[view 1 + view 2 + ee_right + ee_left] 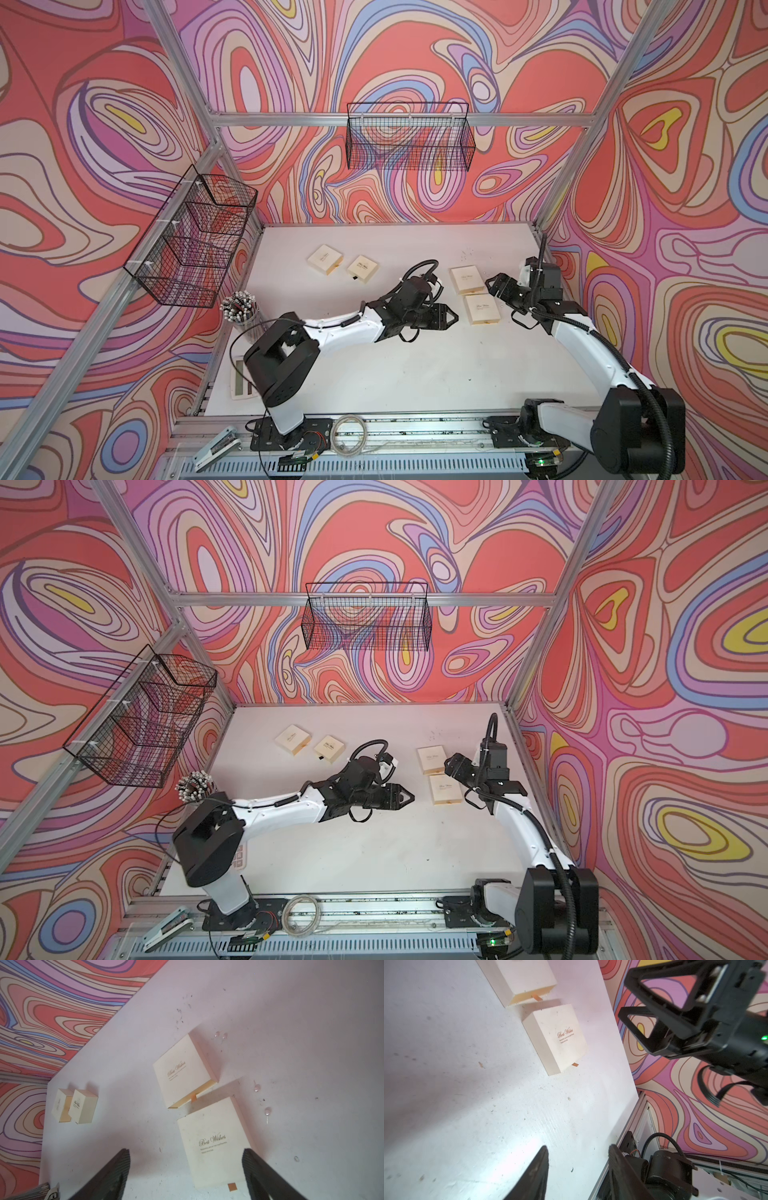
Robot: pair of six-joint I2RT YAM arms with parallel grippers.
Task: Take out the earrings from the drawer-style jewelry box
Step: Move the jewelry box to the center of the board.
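Note:
Two cream drawer-style jewelry boxes lie at the table's right side. The far box (467, 280) (186, 1070) is closed. The near box (482, 308) (214, 1142) is closed, with its orange pull tab (232, 1187) showing. Several pearl-like earrings lie loose on the table beside these boxes, two (217, 1034) by the far box and two (257, 1087) (267, 1111) by the near one. My right gripper (494, 286) (186, 1152) hovers open above the near box, holding nothing. To the left of the boxes, my left gripper (453, 318) (577, 1167) is open and empty over bare table.
Two more cream boxes (325, 259) (362, 269) lie at the back left. A cup of pens (241, 309) and a calculator (243, 380) sit by the left edge. Wire baskets (409, 137) (195, 237) hang on the frame. A stapler (216, 449) and a cable coil (349, 432) rest on the front rail.

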